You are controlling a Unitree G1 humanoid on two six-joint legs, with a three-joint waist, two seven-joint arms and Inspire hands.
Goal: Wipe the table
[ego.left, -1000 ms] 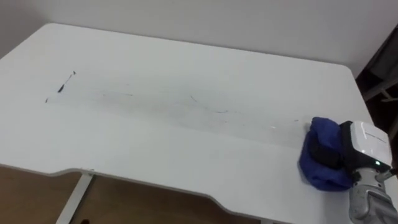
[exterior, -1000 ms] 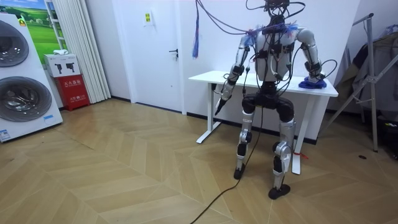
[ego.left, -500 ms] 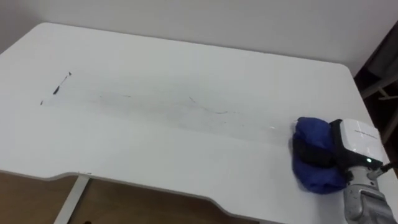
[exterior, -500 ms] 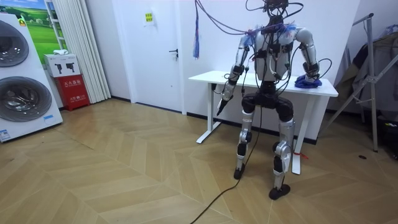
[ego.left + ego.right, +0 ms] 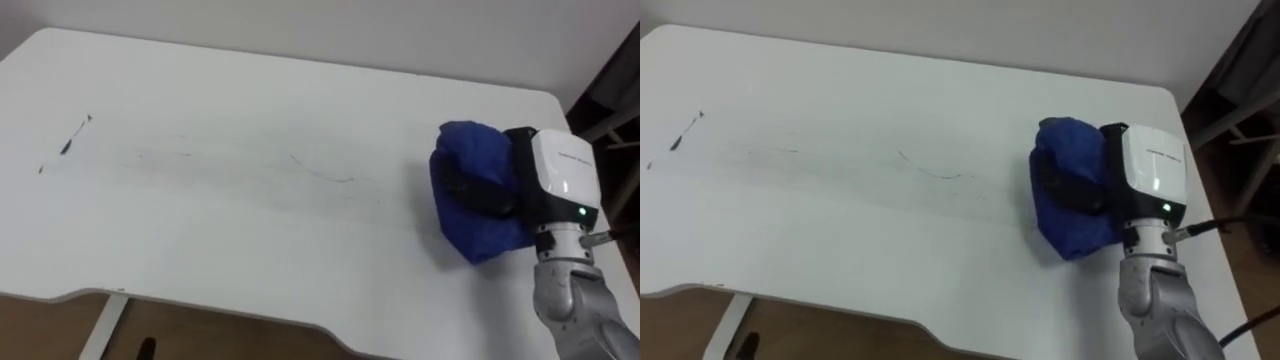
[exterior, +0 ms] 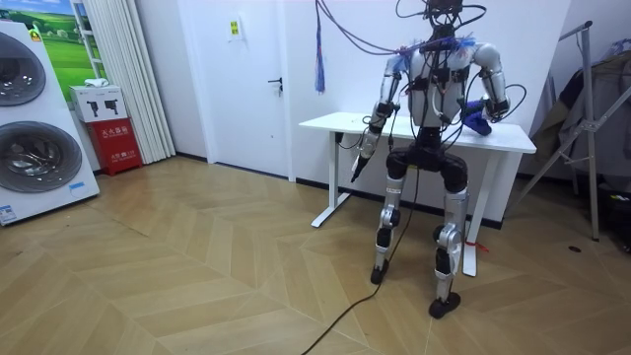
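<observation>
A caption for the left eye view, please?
Right robot hand grips a blue cloth above a faintly marked white table.

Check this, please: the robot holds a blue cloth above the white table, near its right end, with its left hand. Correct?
No: the right hand holds the blue cloth above the white table, near its right end; the left eye view shows it. The left hand hangs beside the table in the room view.
</observation>
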